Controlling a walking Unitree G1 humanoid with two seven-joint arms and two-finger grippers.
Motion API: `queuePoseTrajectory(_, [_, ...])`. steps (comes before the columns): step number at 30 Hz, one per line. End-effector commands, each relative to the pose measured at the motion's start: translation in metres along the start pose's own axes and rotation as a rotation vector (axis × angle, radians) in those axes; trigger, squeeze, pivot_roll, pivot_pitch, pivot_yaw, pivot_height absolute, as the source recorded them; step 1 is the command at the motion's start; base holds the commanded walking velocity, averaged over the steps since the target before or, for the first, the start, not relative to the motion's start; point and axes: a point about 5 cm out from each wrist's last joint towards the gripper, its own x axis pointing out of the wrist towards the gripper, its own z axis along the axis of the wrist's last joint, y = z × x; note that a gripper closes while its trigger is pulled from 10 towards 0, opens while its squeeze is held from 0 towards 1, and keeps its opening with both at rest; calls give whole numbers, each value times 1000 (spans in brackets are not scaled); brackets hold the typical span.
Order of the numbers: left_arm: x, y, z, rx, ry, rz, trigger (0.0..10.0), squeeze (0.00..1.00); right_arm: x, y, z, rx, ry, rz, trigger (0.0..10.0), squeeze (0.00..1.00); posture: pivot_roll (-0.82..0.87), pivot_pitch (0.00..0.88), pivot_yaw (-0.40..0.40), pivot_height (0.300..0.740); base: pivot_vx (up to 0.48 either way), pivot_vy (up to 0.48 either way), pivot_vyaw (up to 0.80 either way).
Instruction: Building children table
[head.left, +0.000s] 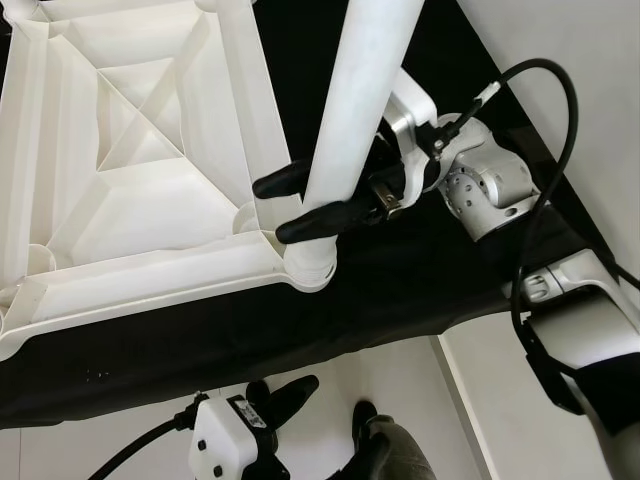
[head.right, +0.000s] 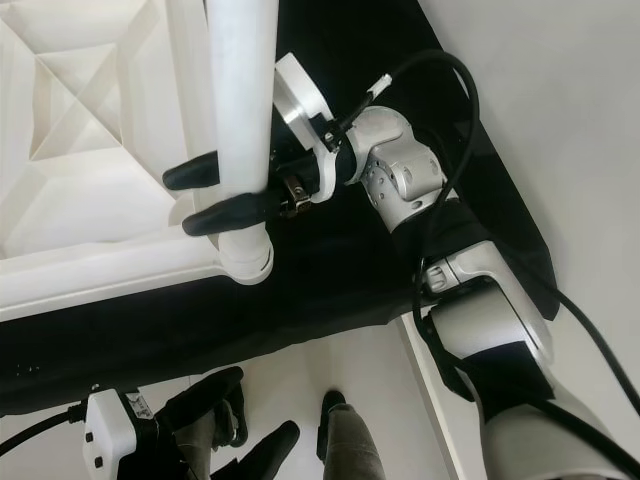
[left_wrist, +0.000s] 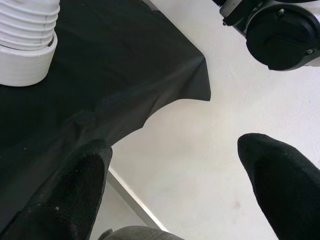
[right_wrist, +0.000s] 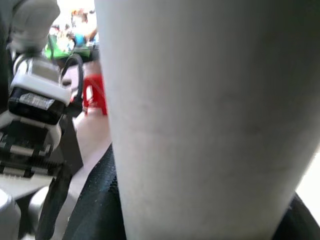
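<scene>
Tabletop (head.left: 150, 150), white plastic and ribbed on its underside, lies upside down on the black cloth (head.left: 400, 290) that covers our work surface, with one corner socket (head.left: 308, 268) at its near right corner. Our right hand (head.left: 305, 200) pinches the white table leg (head.left: 365, 90) low on its shaft, one black finger on either side, and the leg stands nearly upright with its lower end sitting in that socket; the right wrist view looks straight onto the pale tube. From the left wrist view we can make out a ridged, threaded band (left_wrist: 25, 25) where the leg meets the socket collar, so we judge the step in hand to be screwing the leg home, and it appears not yet fully seated. To do it well, we should keep the leg square to the tabletop before turning, since a tilted start could cross the threads. Turning in short arcs, then regripping, suits a wrist with limited rotation. Pressing down lightly while turning should help the threads catch, and the tabletop may skid on the cloth if we push sideways. Our left hand (head.left: 262, 410) hangs low beside the surface edge above the pale floor (left_wrist: 200, 150), its fingers spread and holding nothing; it could usefully brace the tabletop.
</scene>
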Motion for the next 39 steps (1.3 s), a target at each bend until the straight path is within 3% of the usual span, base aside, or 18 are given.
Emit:
queuePoseTrajectory(1, [-3,-4,-3,-12,24,-4,10000,0,3,7,-22,44,99,32,10000,0,127,471,-32,740,0,0,0])
queuePoseTrajectory(10, [-3,-4,-3,-12,24,-4,10000,0,12,15,-25,-12,193,112,10000,0,121,459,-35,740,0,0,0])
queuePoseTrajectory(17, [-2,-4,-3,-11,22,-4,10000,0,17,12,-25,5,200,130,10000,0,116,459,-38,740,0,0,0])
queuePoseTrajectory(29, [0,-4,-2,-11,13,-4,10000,0,17,-5,-29,103,190,40,10000,0,108,466,-46,740,0,0,0])
queuePoseTrajectory(39, [0,-4,-2,-11,12,-4,10000,0,17,-4,-35,119,171,-1,10000,0,107,468,-45,740,0,0,0])
